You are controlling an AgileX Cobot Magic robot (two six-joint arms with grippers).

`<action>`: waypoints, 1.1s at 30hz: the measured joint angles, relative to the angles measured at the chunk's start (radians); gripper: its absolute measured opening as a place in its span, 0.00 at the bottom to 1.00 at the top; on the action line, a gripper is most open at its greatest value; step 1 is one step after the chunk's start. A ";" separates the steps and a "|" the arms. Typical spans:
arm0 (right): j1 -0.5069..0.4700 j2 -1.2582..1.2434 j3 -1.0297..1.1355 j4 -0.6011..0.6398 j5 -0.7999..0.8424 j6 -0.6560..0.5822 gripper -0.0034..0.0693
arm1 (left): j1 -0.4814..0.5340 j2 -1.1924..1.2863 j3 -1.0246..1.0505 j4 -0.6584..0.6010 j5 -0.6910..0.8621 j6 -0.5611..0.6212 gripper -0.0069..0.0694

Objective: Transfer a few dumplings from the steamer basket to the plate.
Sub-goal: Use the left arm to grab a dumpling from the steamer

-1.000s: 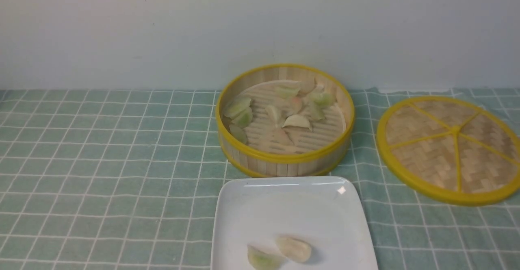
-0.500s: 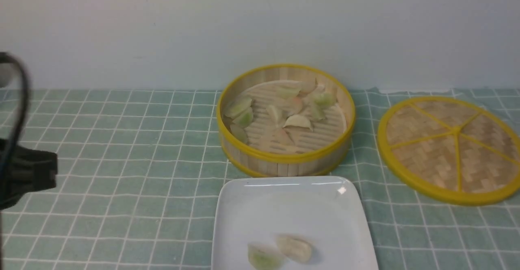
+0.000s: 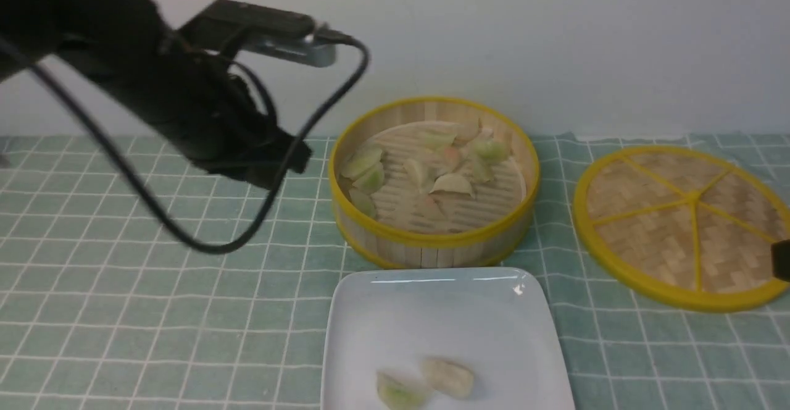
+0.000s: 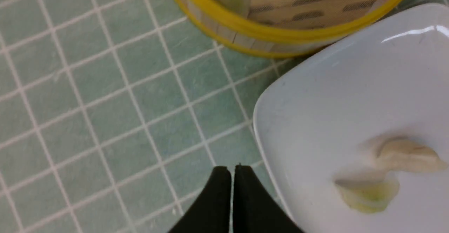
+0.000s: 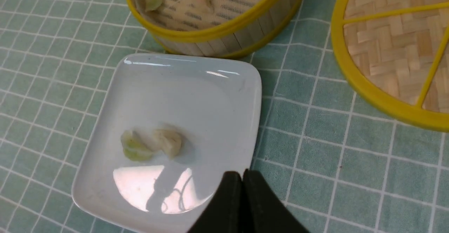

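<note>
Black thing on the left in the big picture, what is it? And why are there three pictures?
That is the robot's left arm, with a cable hanging from it. The big picture comes from a camera between the robot's two arms. The other two come from cameras on its wrists, looking down past the left gripper and right gripper, its pinching fingers. Both are shut and hold nothing. On the green checked cloth sit a bamboo steamer basket with dumplings inside, its lid beside it, and a white plate with two dumplings already on it.

lid (image 3: 685,225): woven, yellow-rimmed, flat on tablecloth | tablecloth (image 3: 154,299): green checked
</note>
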 joint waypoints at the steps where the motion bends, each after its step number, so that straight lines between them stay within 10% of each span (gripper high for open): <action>1: 0.000 0.000 0.000 0.000 0.002 0.000 0.03 | -0.009 0.037 -0.027 0.007 0.001 0.000 0.08; 14: 0.000 0.000 0.000 -0.018 0.029 0.016 0.03 | -0.046 0.479 -0.480 0.060 -0.009 0.011 0.12; 24: 0.000 0.000 0.000 -0.022 0.024 0.034 0.03 | -0.046 0.637 -0.509 0.086 -0.145 0.086 0.57; 33: 0.000 0.000 0.000 -0.022 0.013 0.039 0.03 | -0.046 0.681 -0.512 0.095 -0.175 0.088 0.62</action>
